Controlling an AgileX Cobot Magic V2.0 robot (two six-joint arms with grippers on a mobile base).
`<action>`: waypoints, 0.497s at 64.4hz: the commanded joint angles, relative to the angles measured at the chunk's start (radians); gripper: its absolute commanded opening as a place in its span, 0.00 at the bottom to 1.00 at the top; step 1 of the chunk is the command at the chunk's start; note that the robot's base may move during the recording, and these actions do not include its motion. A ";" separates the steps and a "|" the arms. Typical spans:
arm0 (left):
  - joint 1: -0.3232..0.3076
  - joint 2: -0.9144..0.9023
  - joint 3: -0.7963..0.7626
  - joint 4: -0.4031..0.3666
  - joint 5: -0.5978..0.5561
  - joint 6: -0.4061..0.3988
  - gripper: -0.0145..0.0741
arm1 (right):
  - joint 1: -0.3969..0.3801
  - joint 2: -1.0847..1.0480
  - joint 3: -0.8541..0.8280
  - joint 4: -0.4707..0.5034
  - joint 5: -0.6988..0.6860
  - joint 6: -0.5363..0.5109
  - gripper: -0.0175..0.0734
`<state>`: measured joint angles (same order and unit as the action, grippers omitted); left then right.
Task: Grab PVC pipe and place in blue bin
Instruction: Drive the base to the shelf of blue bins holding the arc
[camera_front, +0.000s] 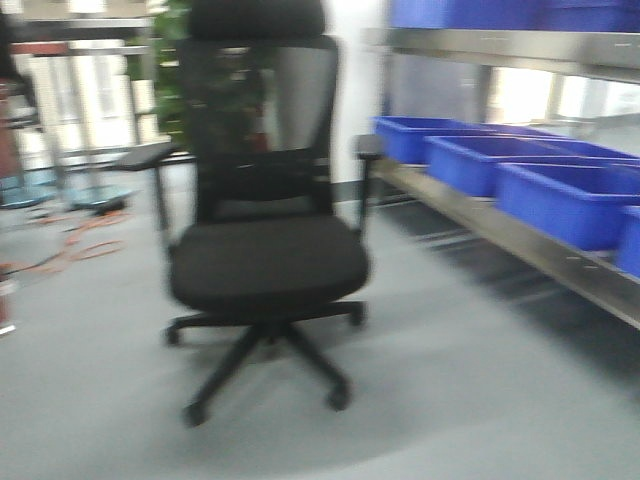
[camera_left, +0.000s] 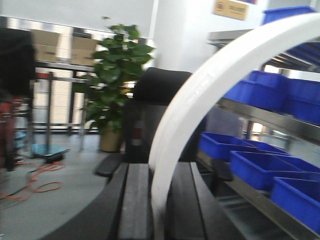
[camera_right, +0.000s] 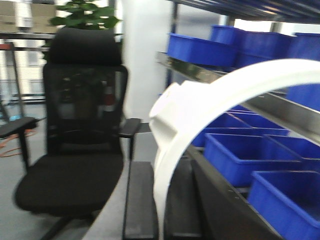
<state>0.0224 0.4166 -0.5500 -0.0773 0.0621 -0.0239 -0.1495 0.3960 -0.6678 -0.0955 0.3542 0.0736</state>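
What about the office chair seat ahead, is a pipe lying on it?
No, the office chair seat is bare in the front view, with nothing lying on it.

Left end effector (camera_left: 157, 169): two dark, flat fingers (camera_left: 135, 200) enter from the bottom edge of the left wrist view. They run parallel and side by side, pointing forward and roughly level. The gap between them is covered, so jaw spacing is unreadable.

Right end effector (camera_right: 159, 166): same arrangement. Two dark fingers (camera_right: 140, 200) lie parallel, extending forward from the lower edge and held level. The gap is covered here too, so the state is undetermined. Both frames are blurred.
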 joint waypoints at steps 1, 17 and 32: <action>-0.006 -0.004 0.000 -0.003 -0.031 -0.006 0.04 | -0.005 0.000 -0.001 -0.009 -0.026 -0.005 0.01; -0.006 -0.004 0.000 -0.003 -0.031 -0.006 0.04 | -0.005 0.000 -0.001 -0.009 -0.026 -0.005 0.01; -0.006 -0.004 0.000 -0.003 -0.031 -0.006 0.04 | -0.005 0.000 -0.001 -0.009 -0.026 -0.005 0.01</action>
<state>0.0206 0.4166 -0.5500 -0.0773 0.0621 -0.0239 -0.1495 0.3960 -0.6678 -0.0955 0.3542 0.0736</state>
